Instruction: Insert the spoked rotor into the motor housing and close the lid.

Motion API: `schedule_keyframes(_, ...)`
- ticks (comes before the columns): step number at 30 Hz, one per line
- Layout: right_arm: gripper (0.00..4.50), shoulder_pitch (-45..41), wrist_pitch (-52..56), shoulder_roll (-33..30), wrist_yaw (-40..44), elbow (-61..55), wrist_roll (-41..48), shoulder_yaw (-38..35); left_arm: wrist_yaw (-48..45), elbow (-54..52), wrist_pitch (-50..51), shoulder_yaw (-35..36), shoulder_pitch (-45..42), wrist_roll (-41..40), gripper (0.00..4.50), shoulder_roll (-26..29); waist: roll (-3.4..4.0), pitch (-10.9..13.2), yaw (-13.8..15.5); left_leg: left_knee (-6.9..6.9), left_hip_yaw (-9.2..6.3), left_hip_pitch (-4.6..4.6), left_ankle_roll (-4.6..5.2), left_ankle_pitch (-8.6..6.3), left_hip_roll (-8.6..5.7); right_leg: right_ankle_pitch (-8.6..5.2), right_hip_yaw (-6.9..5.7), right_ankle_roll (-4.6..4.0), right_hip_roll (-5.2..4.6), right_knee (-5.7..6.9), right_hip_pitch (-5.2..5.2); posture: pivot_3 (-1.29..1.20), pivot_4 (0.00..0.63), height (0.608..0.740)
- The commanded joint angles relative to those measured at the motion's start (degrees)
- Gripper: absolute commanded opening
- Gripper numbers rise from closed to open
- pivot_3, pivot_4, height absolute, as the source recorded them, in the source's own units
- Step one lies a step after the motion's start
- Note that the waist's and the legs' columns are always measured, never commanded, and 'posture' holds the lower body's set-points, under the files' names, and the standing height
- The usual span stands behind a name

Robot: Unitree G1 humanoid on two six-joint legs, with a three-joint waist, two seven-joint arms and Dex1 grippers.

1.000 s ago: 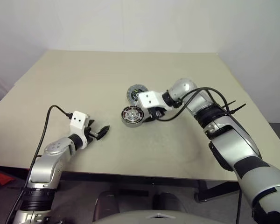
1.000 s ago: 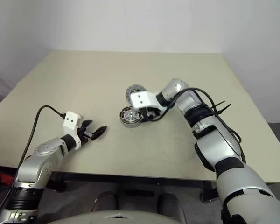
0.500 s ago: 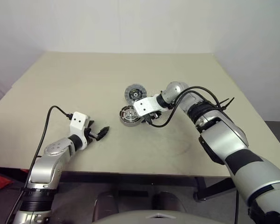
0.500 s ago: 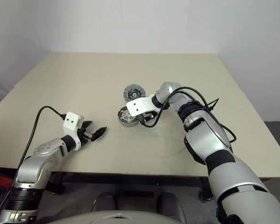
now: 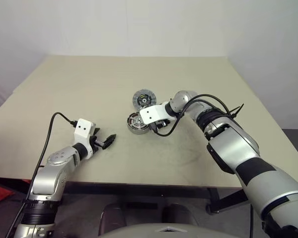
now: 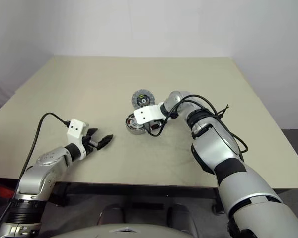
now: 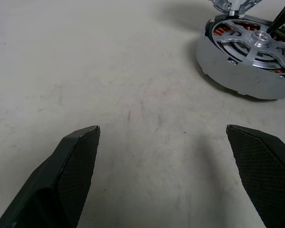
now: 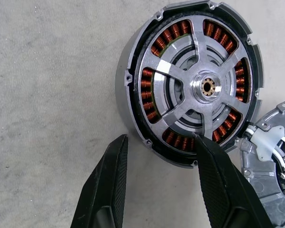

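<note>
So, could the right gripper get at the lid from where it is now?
Probably yes. The right gripper hangs open over the motor housing's rim, with the spoked rotor already seated inside. The lid lies uncovered just beyond the housing, nothing resting on it.

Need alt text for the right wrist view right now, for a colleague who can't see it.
The spoked rotor sits inside the motor housing, copper windings showing between its silver spokes. The right gripper straddles the housing's rim, one of its black fingers over the rotor's edge. The lid lies beside the housing.
</note>
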Motion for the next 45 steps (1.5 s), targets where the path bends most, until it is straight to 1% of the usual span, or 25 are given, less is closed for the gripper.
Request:
schedule_keyframes(1, 2.29, -1.7, -0.3, -0.6, 0.1, 0.2, -0.7, -0.8, 0.1, -1.7, -0.8, 0.9, -0.4, 0.0, 4.50, 0.2, 0.00, 0.0, 0.0, 0.00, 0.00, 0.00, 0.00, 0.00, 0.00, 0.00, 0.00, 0.00, 0.00, 0.00, 0.00, 0.00, 0.000, 0.740)
schedule_keyframes(3, 1.85, -1.7, -0.6, -0.5, 0.6, 0.1, -0.7, -0.9, 0.2, -1.6, -0.8, 0.9, -0.6, 0.0, 4.50, 0.2, 0.00, 0.0, 0.0, 0.00, 0.00, -0.01, 0.00, 0.00, 0.00, 0.00, 0.00, 0.00, 0.00, 0.00, 0.00, 0.00, 0.000, 0.740)
schedule_keyframes(5, 1.25, -1.6, -0.8, -0.4, 0.8, 0.0, -0.7, -1.0, 0.2, -1.4, -0.8, 0.8, -0.8, 0.1, 4.50, 0.2, 0.00, 0.0, 0.0, 0.00, 0.00, 0.00, 0.00, 0.00, 0.00, 0.00, 0.00, 0.00, 0.00, 0.00, 0.00, 0.00, 0.000, 0.740)
schedule_keyframes(7, 0.79, -1.6, -1.0, -0.2, 0.3, -0.3, -0.5, -1.4, 0.2, -1.4, -0.7, 0.8, -0.8, 0.0, 4.50, 0.1, 0.00, 0.0, 0.0, 0.00, 0.00, -0.01, 0.00, 0.00, 0.02, 0.00, 0.00, 0.00, 0.01, 0.00, 0.01, 0.00, 0.000, 0.740)
schedule_keyframes(14, 0.79, -1.9, -1.1, 0.1, -0.9, -0.7, -0.3, -2.4, 0.3, -1.2, -0.8, 0.7, -0.8, 0.1, 4.50, 0.0, 0.01, 0.0, 0.1, 0.01, 0.00, 0.00, 0.00, 0.00, 0.01, 0.00, -0.01, 0.00, 0.00, -0.02, -0.01, 0.00, 0.000, 0.740)
schedule_keyframes(18, 0.05, -2.0, -1.0, 0.0, 0.4, -1.3, 0.3, -3.2, 0.5, -1.1, -0.9, 0.7, -0.9, 0.1, 4.50, -0.2, 0.02, 0.0, 0.1, 0.00, 0.00, -0.01, 0.01, 0.00, 0.02, 0.00, -0.01, 0.00, 0.01, -0.02, -0.02, 0.00, 0.000, 0.740)
schedule_keyframes(19, 0.01, -1.7, -0.7, -0.2, 2.1, -1.6, 1.0, -3.7, 0.6, -1.1, -0.9, 0.7, -0.8, 0.1, 4.50, -0.2, 0.02, 0.0, 0.1, 0.01, 0.00, 0.01, 0.01, 0.00, 0.02, 0.00, -0.01, 0.00, 0.00, -0.02, -0.01, 0.00, 0.000, 0.740)
schedule_keyframes(24, 0.01, 1.7, 2.3, -1.1, 14.3, -6.3, 6.2, -6.4, 0.9, -1.0, -1.1, 0.9, -0.5, 0.1, 4.50, -0.5, 0.02, 0.0, 0.1, 0.01, 0.00, -0.02, 0.04, -0.02, 0.03, -0.01, -0.02, -0.01, 0.01, -0.05, -0.03, 0.00, 0.000, 0.740)
schedule_keyframes(28, 0.01, 3.6, 4.4, -1.9, 17.2, -11.2, 7.3, -7.0, 0.9, -1.1, -1.1, 1.0, -0.3, 0.1, 4.50, -0.6, 0.02, 0.0, 0.1, 0.01, 0.00, -0.06, 0.10, -0.06, 0.04, -0.02, -0.04, -0.03, 0.01, -0.10, -0.04, 0.00, 0.000, 0.740)
schedule_keyframes(31, 0.01, 5.4, 8.5, -2.0, 20.5, -16.0, 9.0, -7.6, 1.0, -1.1, -1.1, 1.0, -0.2, 0.2, 4.50, -0.6, 0.01, 0.0, 0.1, 0.01, 0.00, -0.05, 0.10, -0.06, 0.04, -0.02, -0.04, -0.03, 0.01, -0.09, -0.04, 0.00, 0.000, 0.740)
schedule_keyframes(33, 0.01, 6.4, 12.2, -1.7, 21.1, -18.8, 10.0, -7.9, 0.9, -1.1, -1.0, 0.9, -0.3, 0.2, 4.50, -0.6, 0.01, 0.0, 0.1, 0.01, 0.00, -0.04, 0.10, -0.05, 0.04, -0.02, -0.04, -0.04, 0.01, -0.08, -0.03, 0.00, 0.000, 0.740)
schedule_keyframes(36, 0.01, 7.2, 16.8, -0.8, 18.4, -20.6, 10.0, -8.1, 0.9, -1.2, -1.0, 0.9, -0.2, 0.3, 4.50, -0.6, 0.01, 0.0, 0.1, 0.01, 0.00, -0.04, 0.08, -0.04, 0.04, -0.02, -0.04, -0.03, 0.02, -0.06, -0.03, 0.00, 0.000, 0.740)
schedule_keyframes(39, 0.01, 7.7, 19.3, -0.4, 16.7, -21.1, 9.6, -7.6, 0.9, -1.3, -1.0, 0.9, -0.1, 0.3, 4.50, -0.5, 0.01, 0.0, 0.1, 0.01, 0.00, -0.01, 0.07, -0.04, 0.05, -0.02, -0.03, -0.03, 0.02, -0.05, -0.03, 0.00, 0.000, 0.740)
schedule_keyframes(41, 0.70, 7.8, 18.9, -0.3, 14.9, -20.9, 8.6, -6.8, 0.9, -1.4, -0.9, 1.0, -0.1, 0.3, 4.50, -0.4, 0.01, 0.0, 0.1, 0.01, 0.00, 0.00, 0.05, -0.03, 0.05, -0.02, -0.02, -0.03, 0.02, -0.03, -0.02, 0.00, 0.000, 0.740)
schedule_keyframes(42, 0.95, 7.9, 19.0, -0.3, 14.6, -20.9, 8.6, -6.8, 0.9, -1.4, -0.9, 1.1, 0.0, 0.3, 4.50, -0.3, 0.01, 0.0, 0.1, 0.01, 0.00, 0.01, 0.04, -0.02, 0.05, -0.02, -0.02, -0.03, 0.02, -0.01, -0.02, 0.00, 0.000, 0.740)
schedule_keyframes(45, 1.94, 7.9, 21.1, 0.4, 14.8, -22.1, 10.8, -8.1, 0.9, -1.4, -0.9, 1.2, 0.1, 0.2, 4.50, -0.3, 0.01, 0.0, 0.1, 0.01, 0.00, 0.03, 0.03, -0.02, 0.04, -0.02, -0.02, -0.03, 0.02, 0.00, 0.00, 0.00, 0.000, 0.740)
